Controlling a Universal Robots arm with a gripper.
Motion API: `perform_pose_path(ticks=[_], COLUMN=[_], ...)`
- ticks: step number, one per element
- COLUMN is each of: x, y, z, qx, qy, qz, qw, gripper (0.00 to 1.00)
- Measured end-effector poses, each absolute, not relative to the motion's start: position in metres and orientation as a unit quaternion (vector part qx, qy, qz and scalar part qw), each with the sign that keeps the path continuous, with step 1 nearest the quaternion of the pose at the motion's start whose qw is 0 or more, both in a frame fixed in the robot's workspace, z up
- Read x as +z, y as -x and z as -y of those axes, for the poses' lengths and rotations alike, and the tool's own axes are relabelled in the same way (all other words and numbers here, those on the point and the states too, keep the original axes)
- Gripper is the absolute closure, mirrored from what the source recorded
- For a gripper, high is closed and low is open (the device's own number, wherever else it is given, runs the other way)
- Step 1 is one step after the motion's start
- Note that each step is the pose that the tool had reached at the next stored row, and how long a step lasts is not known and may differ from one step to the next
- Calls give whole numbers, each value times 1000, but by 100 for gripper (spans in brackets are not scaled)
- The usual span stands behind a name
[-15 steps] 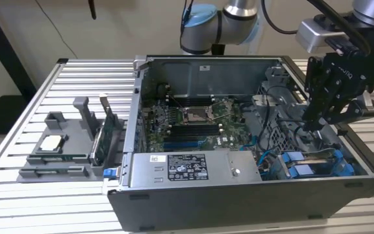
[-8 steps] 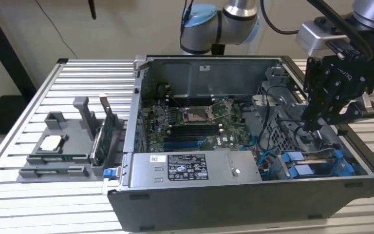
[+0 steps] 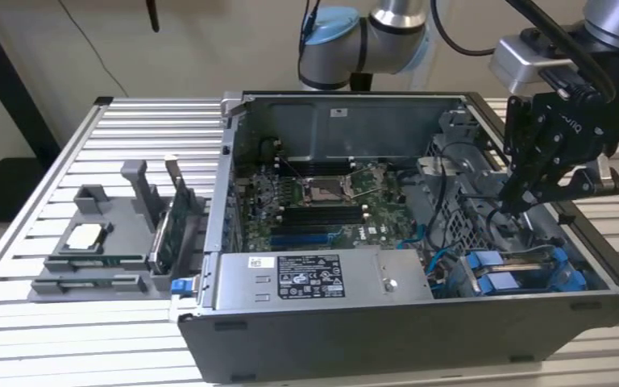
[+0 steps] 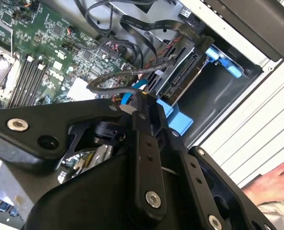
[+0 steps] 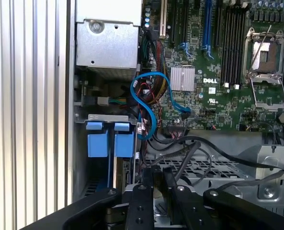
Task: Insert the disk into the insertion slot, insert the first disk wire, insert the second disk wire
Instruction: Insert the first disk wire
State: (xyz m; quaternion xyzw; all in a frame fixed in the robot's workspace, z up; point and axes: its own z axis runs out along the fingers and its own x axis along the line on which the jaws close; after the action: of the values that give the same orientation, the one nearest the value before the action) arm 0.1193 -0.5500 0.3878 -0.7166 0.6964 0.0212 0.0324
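The disk (image 4: 179, 82) lies inside the insertion slot (image 4: 213, 91) of the drive cage, its connector edge facing the motherboard and its blue carrier (image 3: 500, 271) showing at the cage front. My gripper (image 3: 515, 205) hangs over the cage on the exterior view's right, fingers (image 4: 142, 143) drawn together with their tips close to the disk's connector edge. A blue wire (image 5: 147, 111) loops from the motherboard toward the cage, and black wires (image 4: 127, 73) arch past the fingertips. I cannot tell whether a wire is pinched between the tips.
The open case holds a grey power-supply box (image 3: 321, 278) at the front and the motherboard (image 3: 321, 201) in the middle. A grey fixture with parts (image 3: 105, 242) stands on the slatted table (image 3: 30, 322). A person's hand (image 4: 272, 184) rests beside the case.
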Motion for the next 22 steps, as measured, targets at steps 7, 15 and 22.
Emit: perform_pose_path(ticks=[7,15,22], x=[388,388,386], y=[-119,-120,-123], z=[550,550,555], qx=[21,21,21], qy=[717,717,717], qz=[-696,-696,-696], qw=[32,32,31], gripper=[80,81,81])
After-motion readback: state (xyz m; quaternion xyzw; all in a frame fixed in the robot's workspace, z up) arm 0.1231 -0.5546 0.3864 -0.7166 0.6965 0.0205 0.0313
